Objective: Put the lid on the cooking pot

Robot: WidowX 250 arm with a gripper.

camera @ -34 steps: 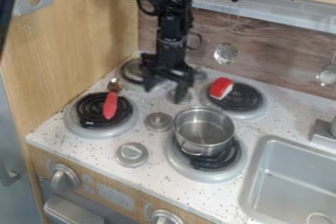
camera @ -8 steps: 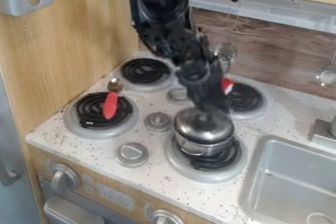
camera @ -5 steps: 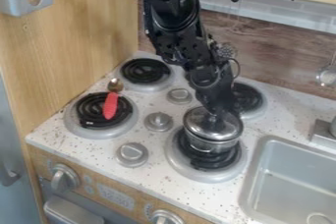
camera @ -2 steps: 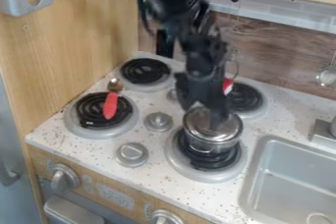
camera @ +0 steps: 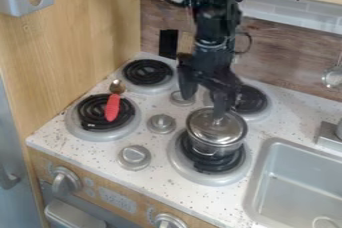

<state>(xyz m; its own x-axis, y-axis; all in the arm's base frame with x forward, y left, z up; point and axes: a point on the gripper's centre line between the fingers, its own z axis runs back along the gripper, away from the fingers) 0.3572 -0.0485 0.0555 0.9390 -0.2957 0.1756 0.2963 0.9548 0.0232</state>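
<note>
Cooking pot [camera: 212,149], metal, one: is standing on the front burner [camera: 194,165] nearest the sink [camera: 294,184], its base lying a little toward the rear of the coil. Lid [camera: 208,129], metal, domed, one: is resting over the mouth of the pot, knob uppermost, its rim appearing to be lying level and matching the pot's all round the visible side; the far edge is partly hiding behind the gripper, so full seating there is not being confirmed. Gripper [camera: 204,105], black, one: is hanging above and behind the lid, fingers spreading wide and holding nothing, one of them ending close by the knob; whether it is touching the knob, one cannot tell. Spoon [camera: 112,108], red-handled, one: is lying across the other front burner [camera: 87,113], playing no part in the work. State of the task: placing, by all appearance, is standing complete, the lid covering the pot and no grip bearing on it. Remaining: only the clearing of the arm [camera: 212,27], which is calling for a straight lift, since a sideways sweep could be catching the knob and tipping or sliding the lid.
</note>
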